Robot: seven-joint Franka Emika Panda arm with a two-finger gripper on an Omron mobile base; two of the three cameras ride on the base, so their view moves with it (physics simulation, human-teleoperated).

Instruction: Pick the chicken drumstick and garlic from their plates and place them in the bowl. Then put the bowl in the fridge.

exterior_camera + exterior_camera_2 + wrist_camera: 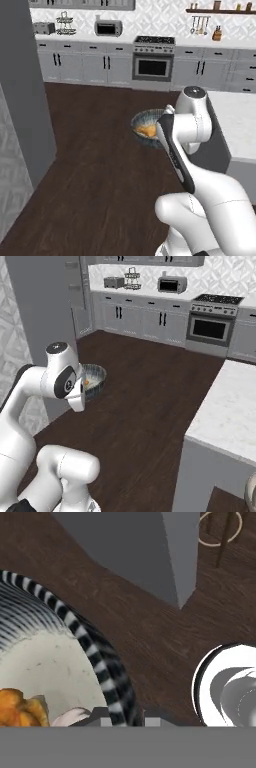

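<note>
My pincer point(122, 714) is clamped on the rim of the bowl point(107, 662), held up over the floor with the drumstick point(17, 707) and garlic point(70, 717) already inside, so only the fridge point(25, 90) is left.

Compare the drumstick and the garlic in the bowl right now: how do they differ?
In the hand view, the drumstick is golden-orange with a rough, bumpy surface; the garlic is pale whitish-beige and smooth. More of the drumstick shows, so it looks the larger; the garlic is partly hidden behind the gripper. The drumstick lies nearer the bowl's middle, the garlic closer to its striped rim. Both rest side by side inside the bowl, carried above the wooden floor.
</note>
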